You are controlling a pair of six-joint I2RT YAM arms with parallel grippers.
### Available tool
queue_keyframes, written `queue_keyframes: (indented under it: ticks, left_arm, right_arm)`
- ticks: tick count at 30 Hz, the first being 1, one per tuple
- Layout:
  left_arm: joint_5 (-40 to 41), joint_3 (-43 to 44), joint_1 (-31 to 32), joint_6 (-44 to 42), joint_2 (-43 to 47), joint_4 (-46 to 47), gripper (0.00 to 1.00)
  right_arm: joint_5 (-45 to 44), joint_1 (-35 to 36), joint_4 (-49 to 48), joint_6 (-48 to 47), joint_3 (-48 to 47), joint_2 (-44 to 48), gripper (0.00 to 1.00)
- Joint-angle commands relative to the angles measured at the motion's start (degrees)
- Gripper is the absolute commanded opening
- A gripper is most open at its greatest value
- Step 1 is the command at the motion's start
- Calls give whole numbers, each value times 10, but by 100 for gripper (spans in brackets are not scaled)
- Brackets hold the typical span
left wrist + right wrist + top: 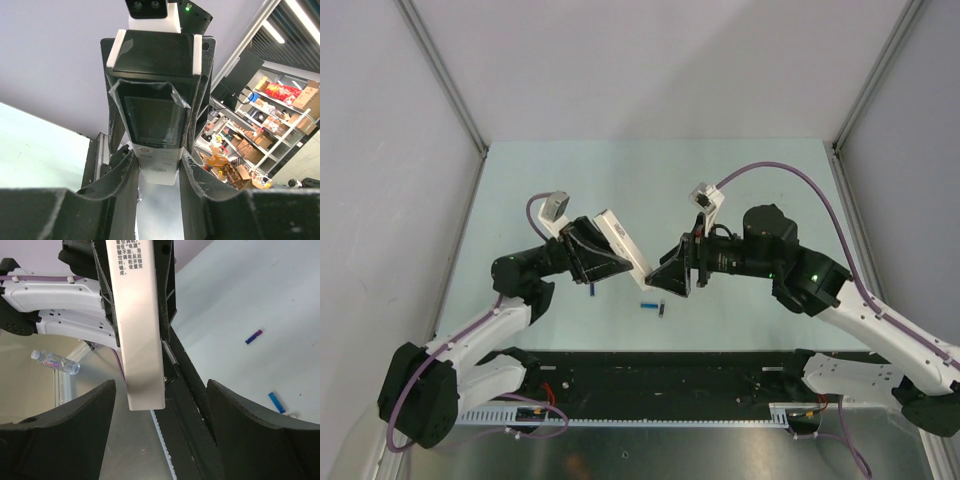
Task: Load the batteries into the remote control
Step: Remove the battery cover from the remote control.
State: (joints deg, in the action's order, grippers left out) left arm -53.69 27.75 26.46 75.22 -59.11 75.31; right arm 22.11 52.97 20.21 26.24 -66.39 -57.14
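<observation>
Grip check — remote control (620,240) pinched by left gripper (159,172), raised off table (760,200); free end apparently exposed that way for access.
right gripper (160,430) spread wide, straddling that end without contact; batteries (647,305) lying on table below — none judged loaded.

The left gripper (610,257) grips the remote control (618,232), a white bar slanting from far-left to near-right above the pale green table (760,180). The right gripper (665,278) reaches the bar's near end, though contact cannot be judged here. Nearer lie a blue battery (647,305) and a dark battery (661,308), side by side, with a third battery (592,289) to their left.
</observation>
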Motion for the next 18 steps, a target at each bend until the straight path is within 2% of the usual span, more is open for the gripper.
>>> queue_keyframes:
  ticks: [1, 18]
  left_arm:
    - [12, 4, -5, 17, 2, 208, 0]
    - [10, 6, -7, 12, -3, 207, 0]
  right_arm:
    - [6, 5, -8, -16, -15, -9, 76]
    - [7, 6, 4, -22, -18, -6, 54]
